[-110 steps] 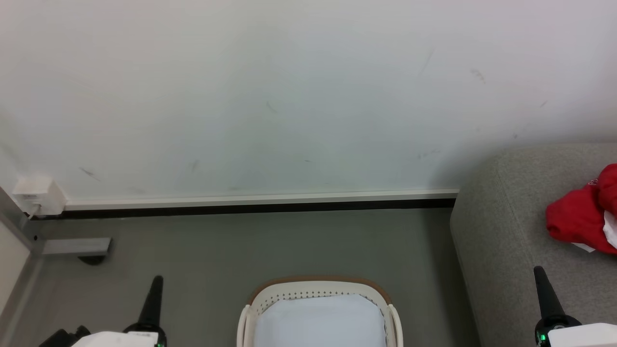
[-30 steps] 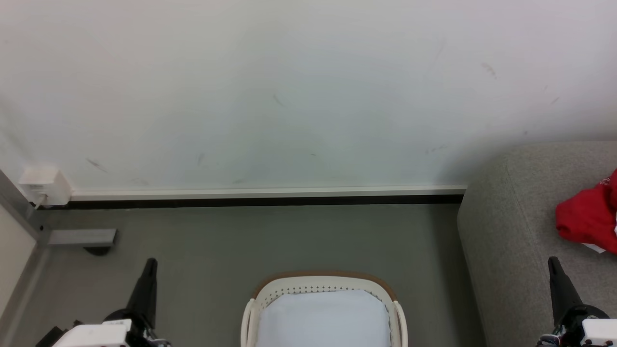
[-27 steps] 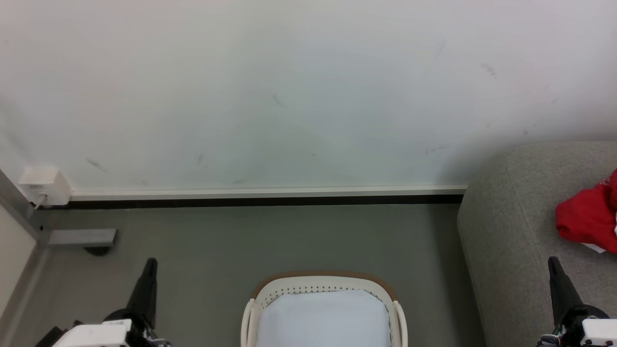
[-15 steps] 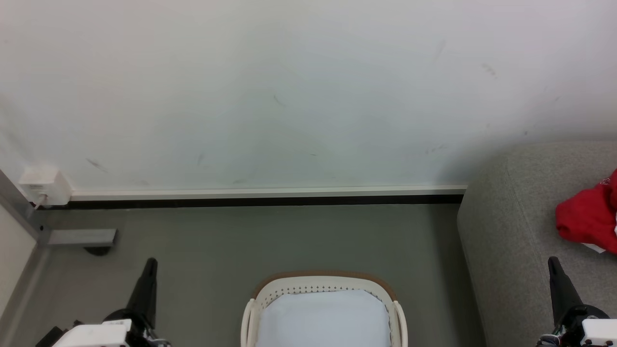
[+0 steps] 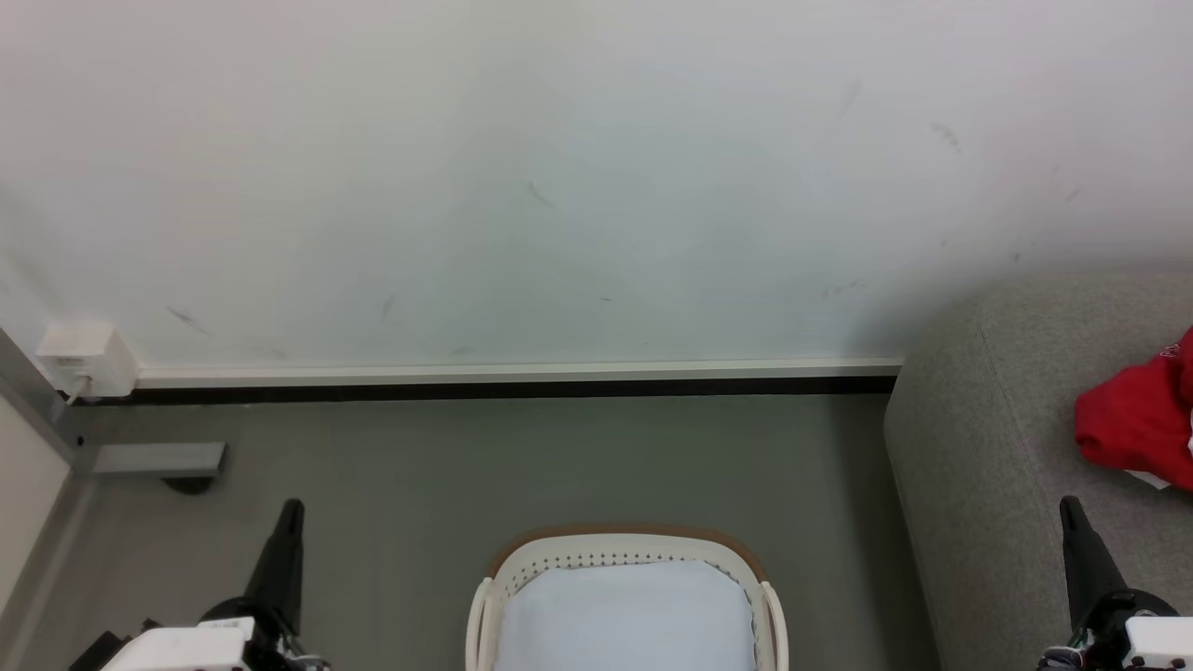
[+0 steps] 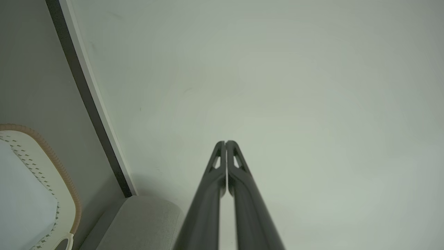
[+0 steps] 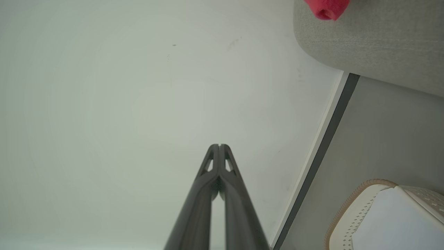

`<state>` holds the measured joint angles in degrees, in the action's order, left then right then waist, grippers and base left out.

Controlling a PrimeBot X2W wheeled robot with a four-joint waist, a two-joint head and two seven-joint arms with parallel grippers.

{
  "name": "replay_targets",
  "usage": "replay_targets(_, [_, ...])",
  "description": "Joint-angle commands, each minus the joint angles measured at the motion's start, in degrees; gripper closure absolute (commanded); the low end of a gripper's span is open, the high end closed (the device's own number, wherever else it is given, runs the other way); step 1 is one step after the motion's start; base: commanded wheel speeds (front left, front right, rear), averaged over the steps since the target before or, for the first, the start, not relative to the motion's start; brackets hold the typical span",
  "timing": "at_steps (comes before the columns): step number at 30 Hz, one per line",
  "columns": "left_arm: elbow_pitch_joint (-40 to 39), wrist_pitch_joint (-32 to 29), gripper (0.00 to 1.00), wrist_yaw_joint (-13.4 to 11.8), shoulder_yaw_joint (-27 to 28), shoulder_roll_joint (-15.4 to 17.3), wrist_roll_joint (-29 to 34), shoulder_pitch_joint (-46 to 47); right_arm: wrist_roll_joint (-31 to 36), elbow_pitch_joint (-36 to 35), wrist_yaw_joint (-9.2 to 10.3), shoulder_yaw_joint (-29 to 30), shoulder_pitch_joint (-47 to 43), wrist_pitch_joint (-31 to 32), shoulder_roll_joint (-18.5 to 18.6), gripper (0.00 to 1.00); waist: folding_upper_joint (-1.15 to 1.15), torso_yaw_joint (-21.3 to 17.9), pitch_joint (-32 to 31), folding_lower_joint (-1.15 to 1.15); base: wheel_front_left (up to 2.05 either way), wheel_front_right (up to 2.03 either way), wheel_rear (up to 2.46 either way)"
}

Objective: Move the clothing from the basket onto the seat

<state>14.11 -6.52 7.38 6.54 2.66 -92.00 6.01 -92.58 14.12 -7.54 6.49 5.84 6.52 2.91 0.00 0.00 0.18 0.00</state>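
Nothing's budged in the last second; the left gripper (image 5: 293, 508) and right gripper (image 5: 1070, 503) sit low, each with fingers pressed together on nothing. The red clothes (image 5: 1135, 431) lie bunched on the sofa (image 5: 988, 466); inside the basket (image 5: 623, 543) I see the pale liner (image 5: 623, 610) and no red, though its near half is cut off. Probably finished.

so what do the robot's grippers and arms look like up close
The left gripper and right gripper each have two long, dark grey fingers tapering to slim tips, with triangular cut-outs near the ends. Behind each sits a white wrist casing.
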Motion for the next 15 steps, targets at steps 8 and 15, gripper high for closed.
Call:
replay_targets(8, [-0.18,-0.24,1.0,0.25,0.07,0.4,-0.78,0.44,0.27,-0.25,0.1,0.26,0.69,0.18,0.0,1.0,0.0,0.0,0.0,0.0,0.0,0.0,0.0])
replay_targets(15, [-0.18,-0.24,1.0,0.25,0.06,0.4,-0.78,0.44,0.28,-0.25,0.1,0.27,0.7,0.17,0.0,1.0,0.0,0.0,0.0,0.0,0.0,0.0,0.0])
